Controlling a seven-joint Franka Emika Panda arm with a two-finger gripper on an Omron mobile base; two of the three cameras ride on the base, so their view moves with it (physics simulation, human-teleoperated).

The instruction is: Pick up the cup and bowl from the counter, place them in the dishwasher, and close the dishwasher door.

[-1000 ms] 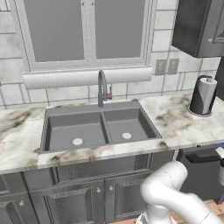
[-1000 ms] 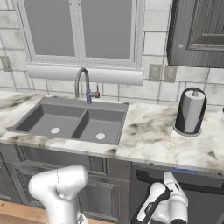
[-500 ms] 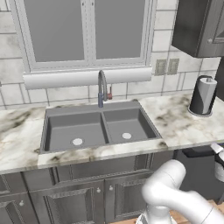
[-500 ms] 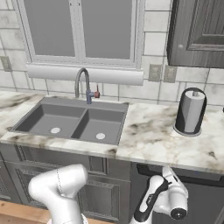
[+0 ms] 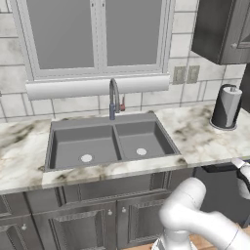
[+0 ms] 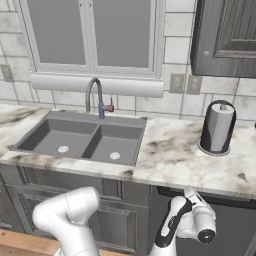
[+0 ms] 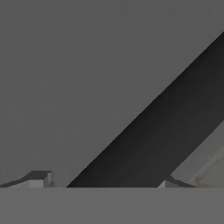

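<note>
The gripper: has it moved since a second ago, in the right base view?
Yes. The gripper has risen along the dishwasher door, and now reaches close under the counter edge.

A flat, plain mid-grey panel surface (image 7: 78, 78) spread across the upper left and centre of the hand view, unmarked and evenly lit. Against it ran a broad dark grey-black diagonal band (image 7: 162, 140), climbing from the bottom centre toward the upper right edge. Beyond that band, at the lower right, sat a lighter grey strip (image 7: 205, 144), and past it a small pale beige patch with a faint brownish streak (image 7: 214, 175). Low against the panel, the two finger tips (image 7: 41, 178) poked up well apart, one at lower left, one beside the band's foot; nothing lay between them.
</note>
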